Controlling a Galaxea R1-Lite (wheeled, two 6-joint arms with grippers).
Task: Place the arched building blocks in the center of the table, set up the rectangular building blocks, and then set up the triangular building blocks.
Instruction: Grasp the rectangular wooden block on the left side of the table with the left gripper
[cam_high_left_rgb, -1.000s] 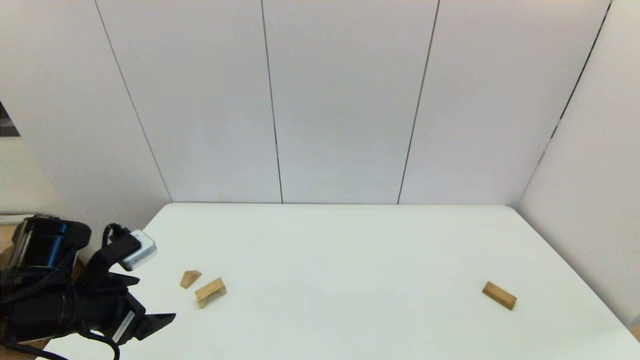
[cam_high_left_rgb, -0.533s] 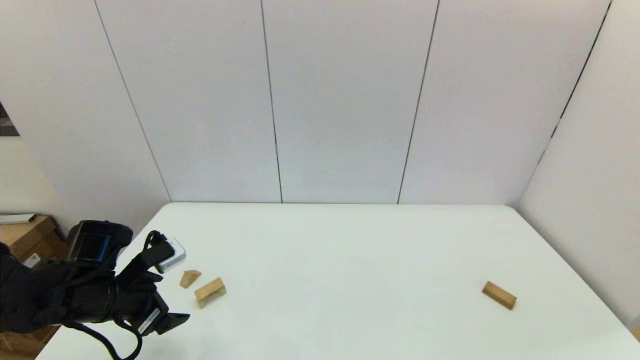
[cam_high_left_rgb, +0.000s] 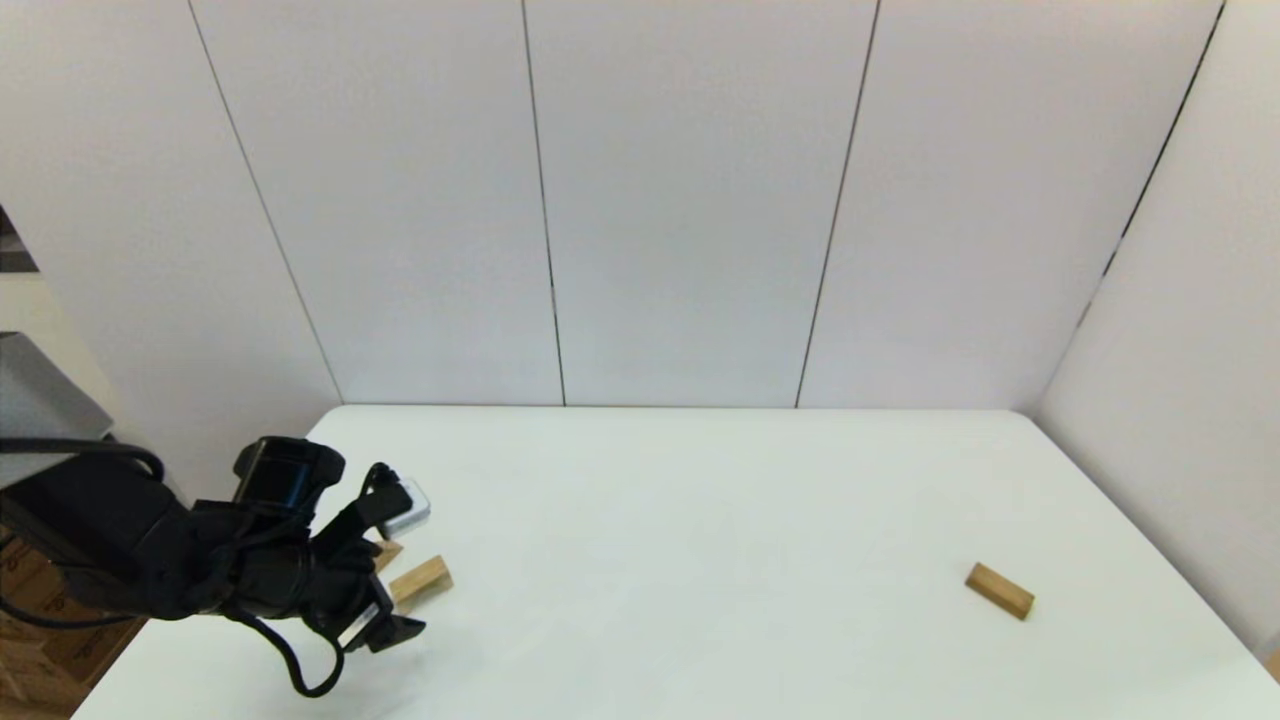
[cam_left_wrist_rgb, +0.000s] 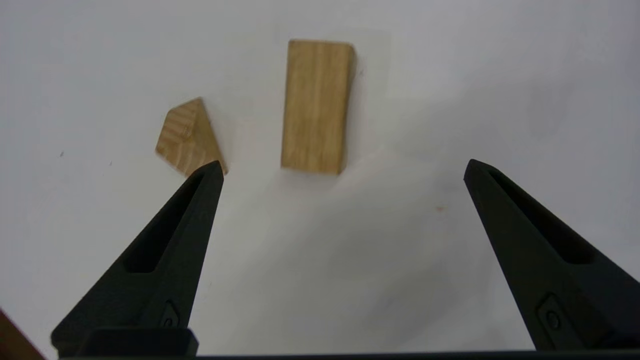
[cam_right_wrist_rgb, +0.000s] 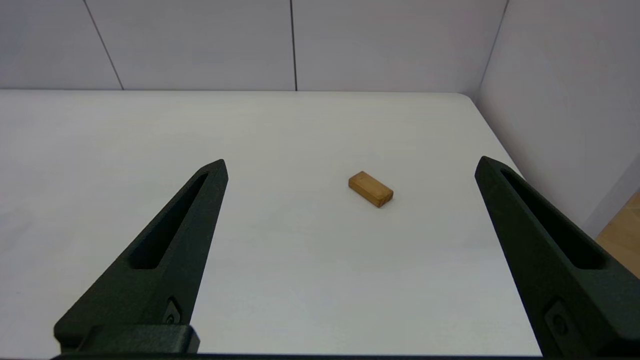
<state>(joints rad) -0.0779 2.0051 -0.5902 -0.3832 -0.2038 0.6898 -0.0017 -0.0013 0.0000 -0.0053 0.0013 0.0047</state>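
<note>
The arched building block (cam_high_left_rgb: 421, 582) lies near the table's left edge, and in the left wrist view (cam_left_wrist_rgb: 315, 106) only its flat top face shows. The small triangular building block (cam_high_left_rgb: 386, 552) sits just left of it, partly covered by my left arm; one fingertip is still well above the wedge (cam_left_wrist_rgb: 189, 136). My left gripper (cam_high_left_rgb: 395, 622) (cam_left_wrist_rgb: 342, 167) hovers open just short of the arched block, nothing between its fingers. The rectangular building block (cam_high_left_rgb: 999, 590) (cam_right_wrist_rgb: 370, 189) lies flat at the far right. My right gripper (cam_right_wrist_rgb: 352, 165) is open, well back from it, and out of the head view.
The white table (cam_high_left_rgb: 700, 520) is bounded by grey wall panels at the back and right. Its left edge runs just beside my left arm, with brown boxes on the floor beyond it.
My left arm has swung in from the table's left edge toward the arched and triangular blocks, and now covers part of the triangular block. The blocks have not moved.
</note>
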